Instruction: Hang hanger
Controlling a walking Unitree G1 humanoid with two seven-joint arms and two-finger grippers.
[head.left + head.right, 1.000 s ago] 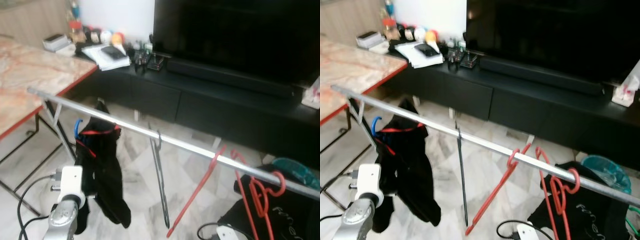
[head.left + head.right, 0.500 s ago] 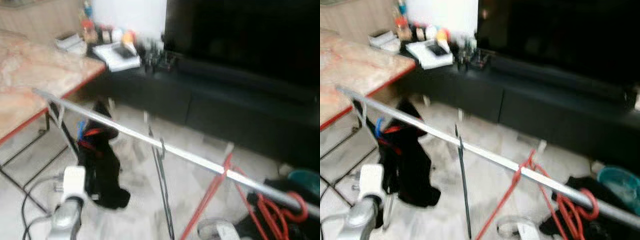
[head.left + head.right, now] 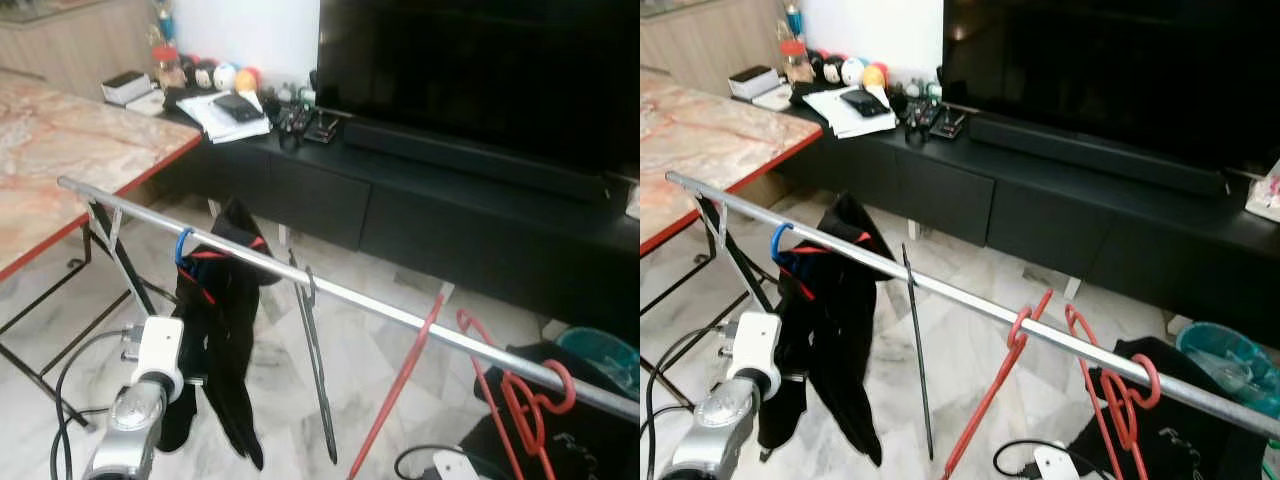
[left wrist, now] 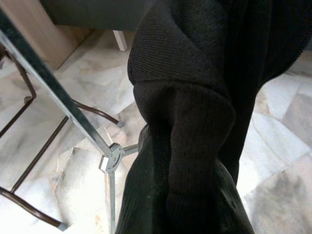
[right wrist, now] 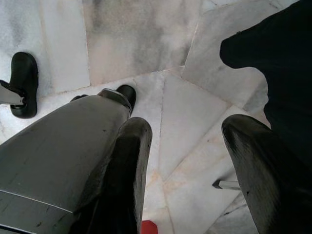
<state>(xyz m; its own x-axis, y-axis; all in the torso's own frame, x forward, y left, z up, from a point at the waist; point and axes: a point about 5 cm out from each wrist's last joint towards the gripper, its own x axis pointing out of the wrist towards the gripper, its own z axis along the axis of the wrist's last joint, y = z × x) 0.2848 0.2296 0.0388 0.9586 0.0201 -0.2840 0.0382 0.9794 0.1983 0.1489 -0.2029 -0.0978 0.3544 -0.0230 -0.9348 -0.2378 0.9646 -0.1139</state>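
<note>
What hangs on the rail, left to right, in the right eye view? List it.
Blue hook → black garment → black hanger → single red hanger → red hanger bunch.

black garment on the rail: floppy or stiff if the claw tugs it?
Probably floppy: the black garment hangs in loose folds off the rail. Likely light, knit-looking fabric. A tug may swing it or slide its blue hanger hook along the rail.
</note>
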